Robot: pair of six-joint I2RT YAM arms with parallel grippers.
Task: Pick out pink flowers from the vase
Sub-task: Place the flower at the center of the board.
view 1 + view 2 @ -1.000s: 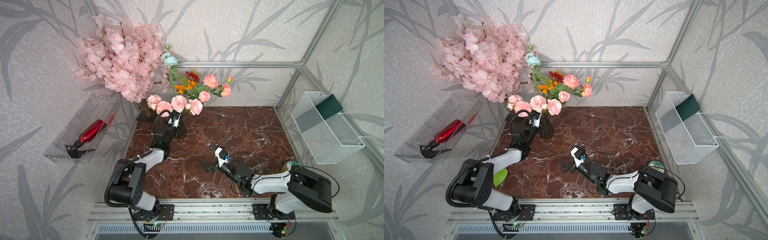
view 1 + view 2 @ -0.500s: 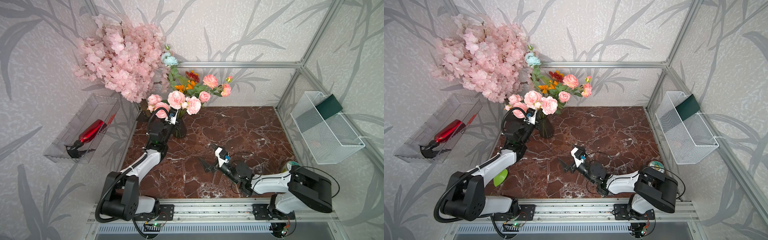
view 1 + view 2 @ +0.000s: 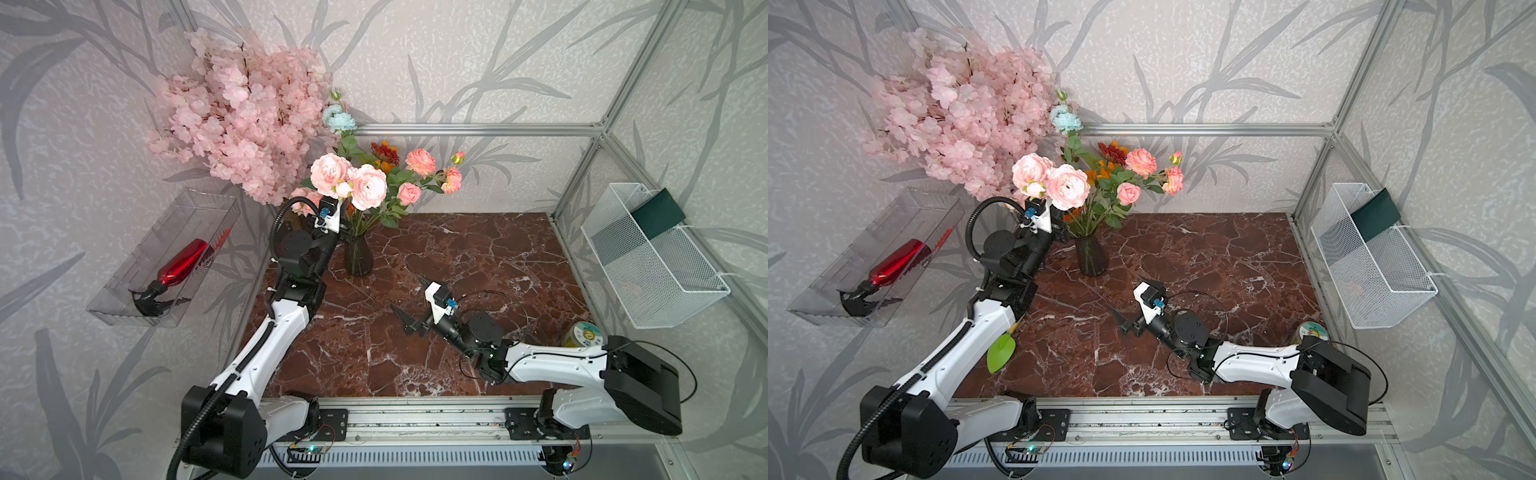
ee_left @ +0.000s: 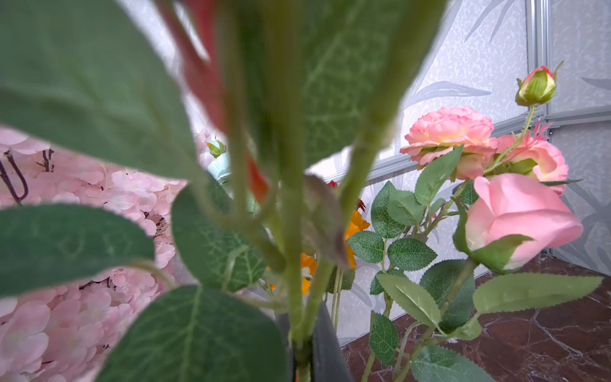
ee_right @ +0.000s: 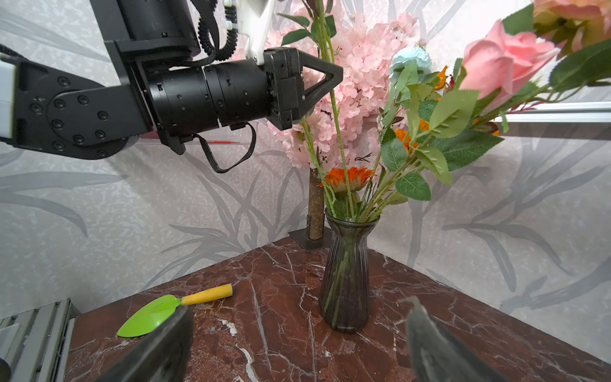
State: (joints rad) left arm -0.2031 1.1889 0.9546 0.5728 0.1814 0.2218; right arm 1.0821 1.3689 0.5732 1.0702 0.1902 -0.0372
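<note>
Over the marble table (image 3: 498, 249), your left gripper (image 5: 332, 76) pinches the pink flowers (image 3: 353, 185) by their upright stems, the vase (image 3: 359, 259) straight below it; the right gripper (image 3: 409, 302) gapes wide, farther off.

I work in a staged lab cell: aluminium frame (image 3: 478, 129), leaf-print wall panels (image 3: 498, 50), marble-look counter (image 3: 498, 257), mounting rail (image 3: 415, 419).

blossom tree (image 3: 245, 124) behind vase (image 3: 359, 257), open marble (image 3: 478, 249) alongside
</note>
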